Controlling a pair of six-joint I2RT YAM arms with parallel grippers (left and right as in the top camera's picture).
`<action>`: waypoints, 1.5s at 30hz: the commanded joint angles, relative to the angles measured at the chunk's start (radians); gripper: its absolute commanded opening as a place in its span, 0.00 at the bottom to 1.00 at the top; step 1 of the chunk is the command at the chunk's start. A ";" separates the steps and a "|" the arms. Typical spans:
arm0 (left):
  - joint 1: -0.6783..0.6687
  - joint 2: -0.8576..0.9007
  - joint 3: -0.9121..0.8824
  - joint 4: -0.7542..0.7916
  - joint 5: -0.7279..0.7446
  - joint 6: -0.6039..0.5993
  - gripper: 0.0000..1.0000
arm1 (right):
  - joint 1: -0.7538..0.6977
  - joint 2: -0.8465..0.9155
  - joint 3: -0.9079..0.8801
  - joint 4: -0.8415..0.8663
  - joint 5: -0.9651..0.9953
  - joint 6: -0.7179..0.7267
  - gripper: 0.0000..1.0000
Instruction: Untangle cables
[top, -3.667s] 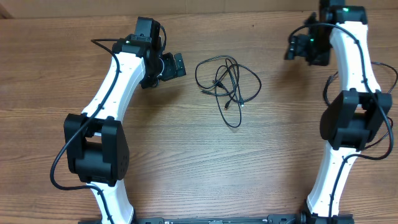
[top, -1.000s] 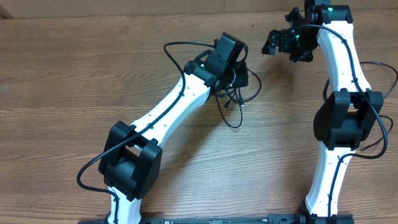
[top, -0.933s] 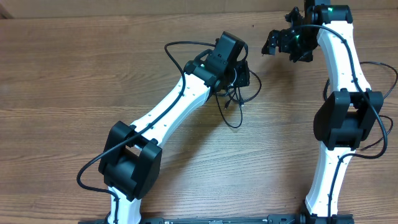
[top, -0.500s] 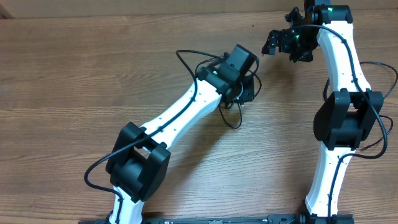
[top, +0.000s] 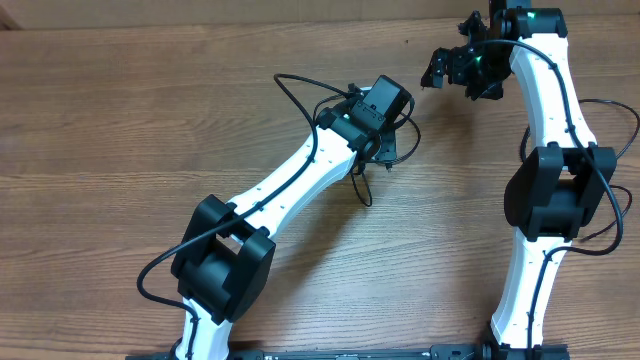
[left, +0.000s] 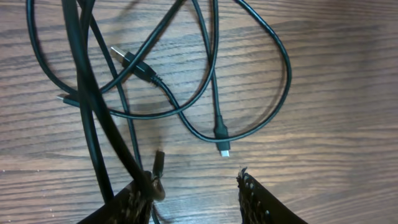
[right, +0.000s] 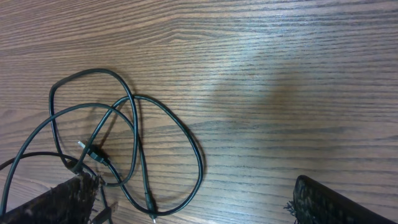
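Looping thin black cables (left: 221, 132) on woodgrain table (left: 336, 93)

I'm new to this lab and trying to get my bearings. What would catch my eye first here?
A tangle of thin black cables lies looped on the wooden table, toward its far side. The left gripper hangs right over it, jaws apart, one strand running by a finger; the right gripper sits wide open off to the right.
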 joint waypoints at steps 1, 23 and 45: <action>0.005 0.041 0.019 -0.002 -0.043 0.020 0.45 | 0.000 -0.005 0.006 0.002 -0.006 -0.004 1.00; 0.132 -0.046 0.243 -0.041 0.167 0.024 0.04 | 0.000 -0.005 0.006 0.002 -0.006 -0.005 1.00; 0.607 -0.209 0.245 -0.520 0.058 -0.048 0.04 | 0.000 -0.005 0.006 0.002 -0.006 -0.004 1.00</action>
